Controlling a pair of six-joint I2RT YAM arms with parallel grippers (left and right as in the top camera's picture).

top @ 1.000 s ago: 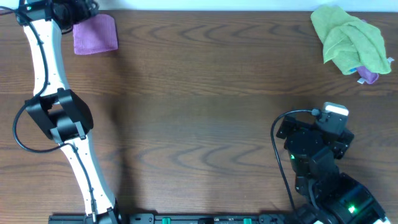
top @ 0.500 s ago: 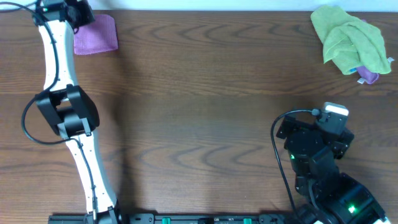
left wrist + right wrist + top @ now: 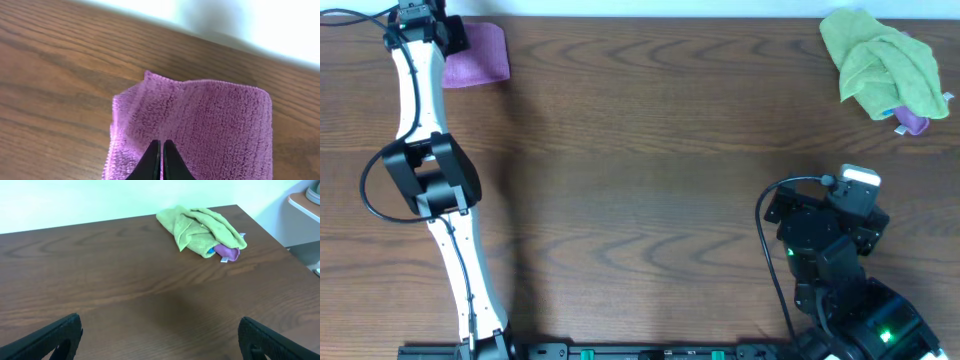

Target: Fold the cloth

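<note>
A purple cloth (image 3: 480,55) lies folded into a small rectangle at the table's far left corner. In the left wrist view it (image 3: 210,125) fills the lower middle, its folded edges stacked at the left. My left gripper (image 3: 452,35) is at the cloth's left edge; its fingers (image 3: 162,150) are pressed together over the fabric, and no fold shows pinched between them. My right gripper (image 3: 160,332) stands wide open high over bare wood at the near right, holding nothing.
A crumpled green cloth (image 3: 882,62) lies at the far right corner (image 3: 200,225), with a bit of purple fabric (image 3: 912,122) sticking out beneath it. The table's back edge (image 3: 240,42) runs just behind the purple cloth.
My left gripper has closed, and its arm has lowered the gripper toward the purple cloth. The right arm has not moved.
</note>
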